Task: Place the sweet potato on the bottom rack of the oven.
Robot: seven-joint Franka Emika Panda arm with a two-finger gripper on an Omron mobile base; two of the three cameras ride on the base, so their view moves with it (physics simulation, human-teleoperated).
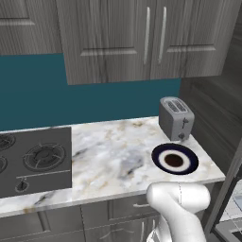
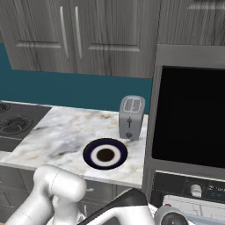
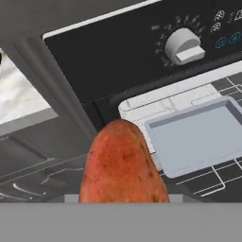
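Reddish-brown oval sweet potato (image 3: pixel 122 165) is seen close before the steel-framed oven (image 3: pixel 142 75), above its pale wire rack (image 3: pixel 208 175); jaw state cannot be told. If released early, it could drop outside the rack.

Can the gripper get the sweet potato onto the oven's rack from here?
Probably yes: the sweet potato sits in front of the open oven, with its wire rack exposed, though a grey tray covers part.
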